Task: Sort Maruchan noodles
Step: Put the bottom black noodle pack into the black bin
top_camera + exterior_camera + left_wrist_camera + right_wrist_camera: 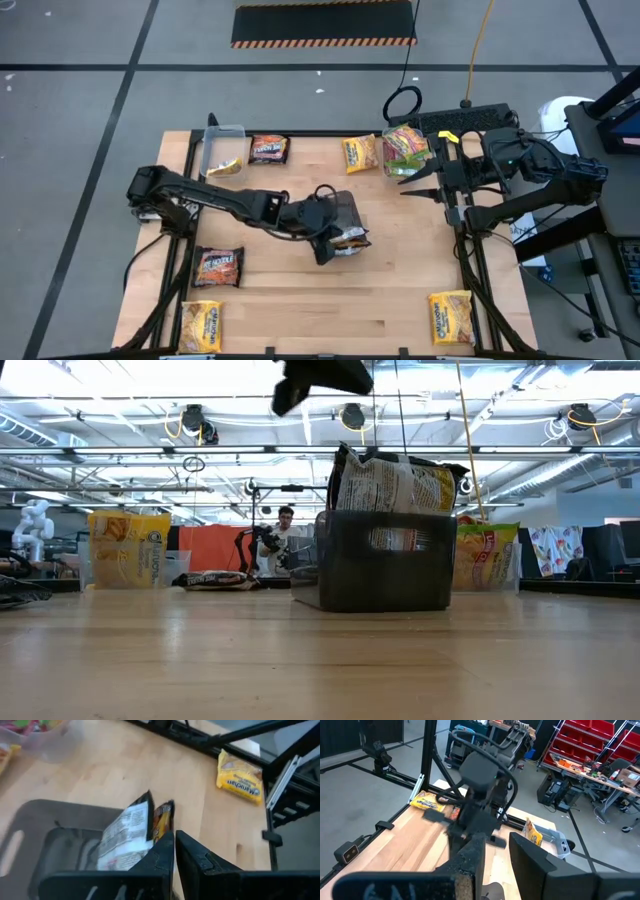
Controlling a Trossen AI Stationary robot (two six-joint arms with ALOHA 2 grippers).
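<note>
**Noodles sorted into grey tray**

Left gripper (325, 250) hovered over the dark grey tray (345, 205) at mid-table, fingers together, empty. Brown packets (131, 834) stood in the tray; others lay scattered around the table. Right gripper (412, 180) waited at the right edge, fingers apart.

A dark grey tray (345, 205) sits mid-table; clear tub (222, 140) near the far-left corner.
</note>
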